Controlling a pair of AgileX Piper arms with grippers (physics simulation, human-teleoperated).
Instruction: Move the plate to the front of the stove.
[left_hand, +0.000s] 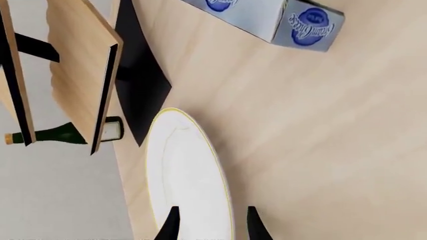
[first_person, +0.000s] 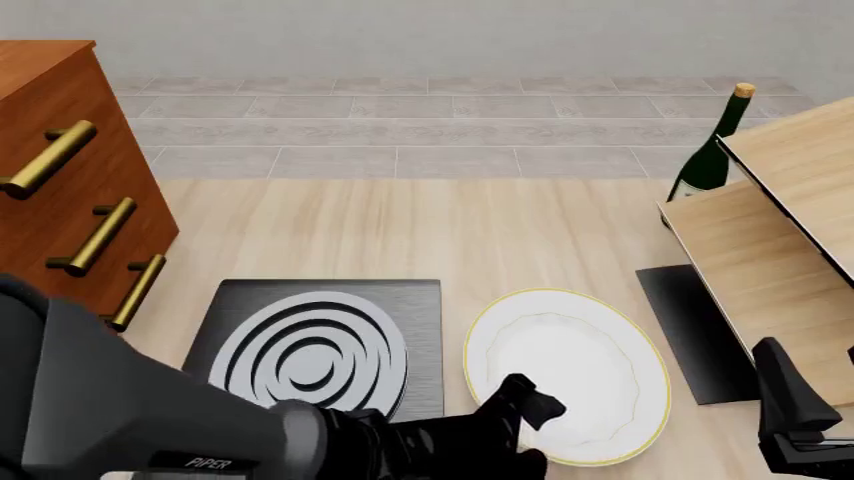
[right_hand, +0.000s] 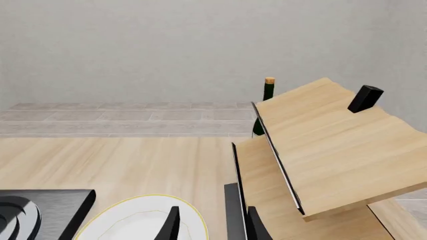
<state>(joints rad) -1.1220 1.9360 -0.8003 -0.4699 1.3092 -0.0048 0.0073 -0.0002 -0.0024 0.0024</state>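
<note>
A: Your plate (first_person: 567, 375) is lying flat on the table (first_person: 400, 230), just to the right of the stove (first_person: 320, 345), close to its edge with only a thin strip of wood between them.

B: And your left gripper (first_person: 527, 415) is reaching in over the stove's near right corner, sitting at the plate's near left rim. How are the fingers standing?

A: In your left wrist view the two black fingertips (left_hand: 172, 225) are standing apart, one over the white of the plate (left_hand: 190, 175), the other just past the gold rim over bare table. Nothing is being pinched between them, and whether they are touching the plate you cannot tell.

B: Your right gripper (right_hand: 210, 225)?

A: Its fingertips are spread as well. The right wrist view is showing one fingertip over the plate's (right_hand: 143, 220) edge and the other over the black mat (right_hand: 233, 215). It is holding nothing. In the front view only the arm's dark body is showing, low and well right of the stove, past the plate.

B: What else are you seeing around the stove?

A: The black mat (first_person: 687, 330) is lying further right of the stove, beyond the plate, partly under a tilted wooden shelf unit (first_person: 774, 230). A green bottle (first_person: 707, 150) is standing behind that shelf, far off to the stove's right and back. A wooden drawer chest (first_person: 67, 180) with brass handles is standing to the stove's left. Your left wrist view is also catching a blue-and-white box (left_hand: 273, 17) on the table, away from the plate.
</note>
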